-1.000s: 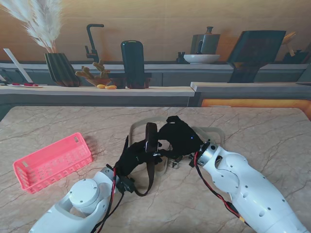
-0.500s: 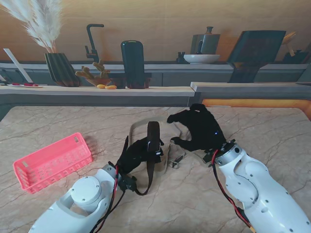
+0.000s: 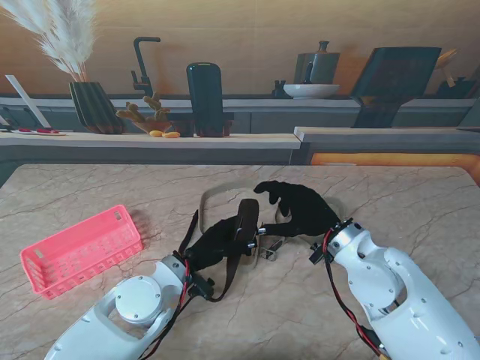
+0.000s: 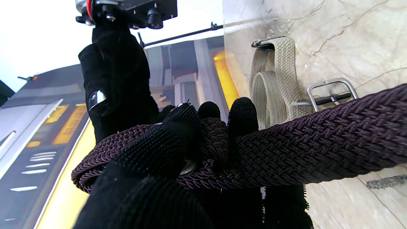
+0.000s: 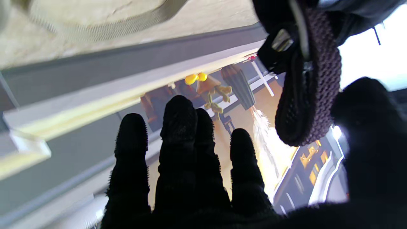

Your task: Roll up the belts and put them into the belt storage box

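The left hand (image 3: 219, 238) is curled tight around the dark woven belt (image 3: 241, 229), whose folded end juts past its fingertips while the loose tail drops back beside its wrist. Just beyond those fingertips hovers the right hand (image 3: 298, 208), fingers spread and holding nothing. Under both hands the beige belt (image 4: 276, 82) lies on the table (image 3: 420, 202). Well off to the left hand's outer side sits the pink storage box (image 3: 79, 251).

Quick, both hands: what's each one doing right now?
Left hand: shut on the dark belt.
Right hand: open, fingers spread, holding nothing.
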Tool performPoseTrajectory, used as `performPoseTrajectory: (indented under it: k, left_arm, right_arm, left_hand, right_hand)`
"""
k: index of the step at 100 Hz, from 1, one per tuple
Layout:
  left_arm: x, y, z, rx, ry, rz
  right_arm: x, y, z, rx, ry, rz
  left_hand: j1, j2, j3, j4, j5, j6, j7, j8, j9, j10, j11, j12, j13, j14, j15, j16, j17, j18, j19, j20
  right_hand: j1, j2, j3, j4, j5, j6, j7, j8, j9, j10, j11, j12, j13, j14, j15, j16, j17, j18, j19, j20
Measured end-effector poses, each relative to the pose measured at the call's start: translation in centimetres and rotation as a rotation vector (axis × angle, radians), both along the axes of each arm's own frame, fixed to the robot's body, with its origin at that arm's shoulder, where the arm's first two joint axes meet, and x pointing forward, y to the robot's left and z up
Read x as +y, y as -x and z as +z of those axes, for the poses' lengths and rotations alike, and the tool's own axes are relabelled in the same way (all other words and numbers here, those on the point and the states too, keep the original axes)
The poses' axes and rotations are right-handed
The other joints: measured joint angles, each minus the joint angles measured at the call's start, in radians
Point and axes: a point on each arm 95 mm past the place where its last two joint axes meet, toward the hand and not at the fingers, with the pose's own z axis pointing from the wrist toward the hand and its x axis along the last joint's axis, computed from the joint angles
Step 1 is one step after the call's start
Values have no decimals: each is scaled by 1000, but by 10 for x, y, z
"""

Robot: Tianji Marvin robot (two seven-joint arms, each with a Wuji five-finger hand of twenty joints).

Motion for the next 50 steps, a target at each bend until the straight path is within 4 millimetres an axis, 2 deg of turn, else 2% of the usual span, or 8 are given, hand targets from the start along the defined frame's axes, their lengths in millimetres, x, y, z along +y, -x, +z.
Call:
performPoseTrajectory:
  k: [14, 27, 37, 43, 50]
  left_arm:
    - [1, 0, 0, -7, -9, -8]
    - [1, 0, 0, 1, -4, -16]
    - [1, 0, 0, 13, 4, -23]
    - [1, 0, -1, 14, 2, -22]
    - [1, 0, -1, 17, -1, -21]
  right_arm:
    - [6, -6, -4, 124, -32, 53]
    - [11, -12, -7, 151, -21, 61]
    - [14, -17, -9, 233, -127, 80]
    - [17, -17, -9, 270, -166, 96]
    - [20, -18, -9, 267, -158, 101]
  left_hand:
    - [0, 0, 0, 0, 2, -1, 0, 9, 0, 0, 0, 0, 0, 0, -2, 0, 0, 1, 0, 0]
    - [0, 0, 0, 0, 3, -2, 0, 10, 0, 0, 0, 0, 0, 0, -2, 0, 0, 1, 0, 0]
    - [0, 0, 0, 0, 3, -2, 0, 11, 0, 0, 0, 0, 0, 0, -3, 0, -2, 2, -1, 0]
    - [0, 0, 0, 0, 3, -2, 0, 11, 0, 0, 0, 0, 0, 0, -10, 0, -2, 2, -1, 0]
    - [0, 0, 0, 0, 3, -2, 0, 18, 0, 0, 1, 0, 0, 0, -11, 0, -2, 2, -1, 0]
  right_hand:
    - [1, 0, 0, 0, -3, 8, -29, 0, 39, -6, 30, 41, 37, -12, 53, 37, 1, 0, 2, 33]
    - [22, 0, -12, 0, -15, -60, -39, 10, 118, -27, 54, 65, 106, -27, 91, 62, 26, 0, 13, 61]
    - [88, 0, -21, 0, -12, -113, 1, 25, 160, -29, 57, 75, 136, -28, 105, 68, 38, 1, 21, 83]
    - [132, 0, -15, 0, 57, -158, 67, 43, 199, -32, 58, 76, 164, -28, 106, 68, 52, 1, 30, 89]
    - [128, -12, 110, -15, 172, -202, 141, 52, 255, -44, 58, 62, 200, -23, 105, 65, 66, 1, 36, 95]
